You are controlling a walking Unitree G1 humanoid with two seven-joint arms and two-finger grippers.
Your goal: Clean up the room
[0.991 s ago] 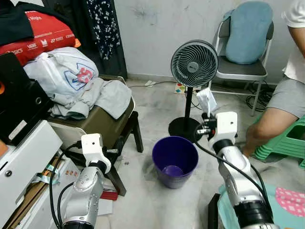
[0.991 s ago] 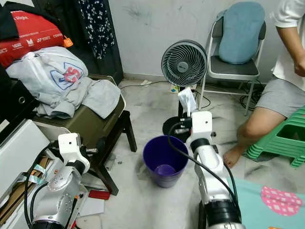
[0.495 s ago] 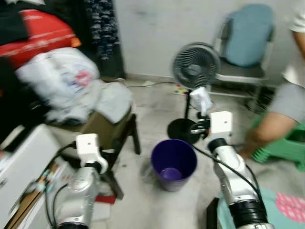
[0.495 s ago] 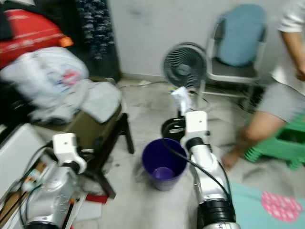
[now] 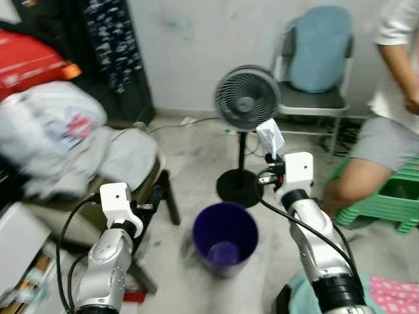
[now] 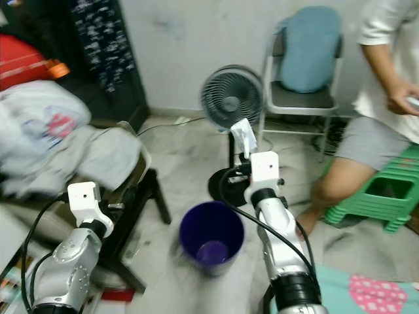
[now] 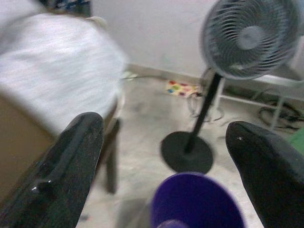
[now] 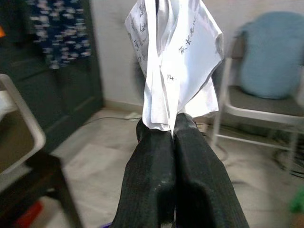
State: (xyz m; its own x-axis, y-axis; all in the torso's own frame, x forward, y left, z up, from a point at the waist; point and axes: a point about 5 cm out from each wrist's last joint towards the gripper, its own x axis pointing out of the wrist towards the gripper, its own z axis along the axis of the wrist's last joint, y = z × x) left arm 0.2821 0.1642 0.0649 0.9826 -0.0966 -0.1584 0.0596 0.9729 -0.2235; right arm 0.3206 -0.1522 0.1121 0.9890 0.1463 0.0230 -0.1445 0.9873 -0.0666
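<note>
A crumpled white paper (image 8: 173,61) with handwriting on it is pinched between the pressed-together jaws of the right gripper (image 5: 270,157), which is held raised in front of the standing fan (image 5: 247,99), above and to the right of the purple bin (image 5: 224,237). The bin stands on the pale floor (image 5: 196,150) between the two arms, with nothing lying at its bottom. The left gripper (image 7: 166,156) is held low beside a chair piled with pale clothes (image 5: 78,140), its jaws spread wide with nothing between them. A folding chair with a blue cushion (image 5: 319,49) stands against the wall, and a person (image 6: 386,85) is seated on a green stool (image 6: 383,190) at the right.
</note>
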